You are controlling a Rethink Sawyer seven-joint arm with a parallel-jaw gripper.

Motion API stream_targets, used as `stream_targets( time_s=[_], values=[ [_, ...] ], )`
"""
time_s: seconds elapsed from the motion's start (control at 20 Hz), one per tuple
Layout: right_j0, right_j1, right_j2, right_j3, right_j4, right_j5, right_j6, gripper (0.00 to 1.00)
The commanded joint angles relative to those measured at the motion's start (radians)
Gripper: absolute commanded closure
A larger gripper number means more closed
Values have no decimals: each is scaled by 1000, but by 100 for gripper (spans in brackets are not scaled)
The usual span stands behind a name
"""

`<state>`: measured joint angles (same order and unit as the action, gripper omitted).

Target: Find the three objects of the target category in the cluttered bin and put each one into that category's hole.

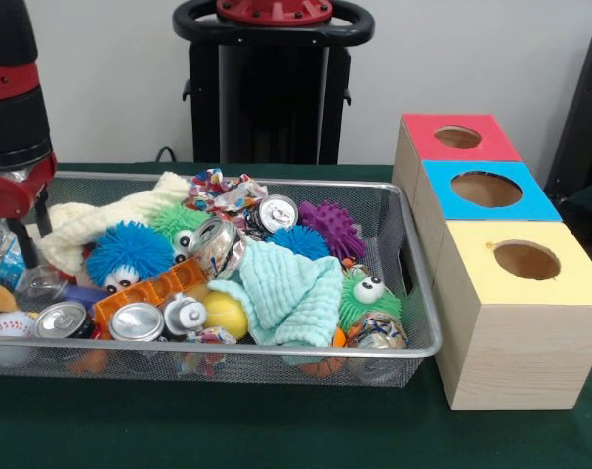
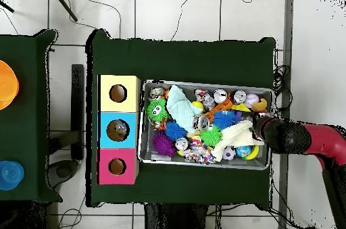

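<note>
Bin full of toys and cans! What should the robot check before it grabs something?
1. Gripper over one end of the bin: ok.
2. Gripper open and ready: ok.
3. Holes in the red box, blue box and yellow box unblocked: ok.
4. Something lying on top, easy to reach: ok, the silver can has nothing on it.
5. Everything in sight: not ok, the mint cloth covers part of the pile.

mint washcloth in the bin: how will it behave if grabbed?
The mint cloth lies crumpled and draped over neighbouring toys, so it is probably floppy and light. It may drag the yellow ball touching its edge, and its waffle texture should grip well.
</note>
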<state>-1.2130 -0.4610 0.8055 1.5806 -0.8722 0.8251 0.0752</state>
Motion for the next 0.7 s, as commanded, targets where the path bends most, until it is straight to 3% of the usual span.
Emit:
stream_targets(
  time_s=[0.05,0.35,0.7],
  values=[
    [-17,51,21,-74,5,103,-302,0],
    [-27,33,25,-67,-1,88,-320,0],
    [-17,75,-5,-110,-35,71,-318,0]
  ],
)
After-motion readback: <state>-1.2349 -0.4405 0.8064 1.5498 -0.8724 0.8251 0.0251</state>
